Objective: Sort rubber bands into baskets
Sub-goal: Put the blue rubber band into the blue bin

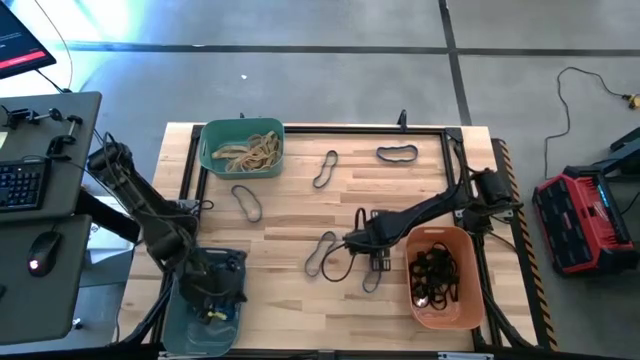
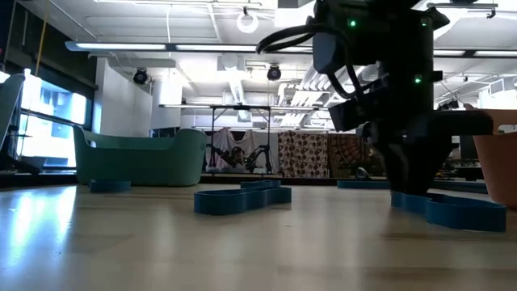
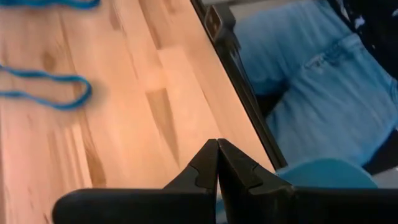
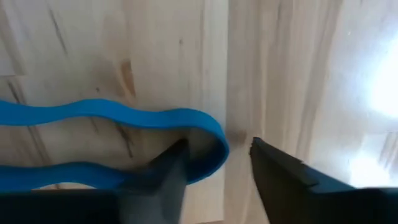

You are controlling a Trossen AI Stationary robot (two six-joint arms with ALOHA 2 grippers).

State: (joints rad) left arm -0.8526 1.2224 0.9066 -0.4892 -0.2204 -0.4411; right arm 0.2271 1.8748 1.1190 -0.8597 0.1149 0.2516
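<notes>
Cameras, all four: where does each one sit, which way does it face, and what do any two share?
High view: overhead, straight down on the table, both arms.
Low view: tabletop height, facing the room; one dark arm comes down.
Left wrist view: left gripper shut, over the table's edge.
Right wrist view: right gripper open around a blue rubber band.
Shared: high and low views both show the green basket.

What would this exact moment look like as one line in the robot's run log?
left gripper: shut, empty, over grey-blue plastic basket | right gripper: open, straddling end of blue rubber band on wooden table
</notes>
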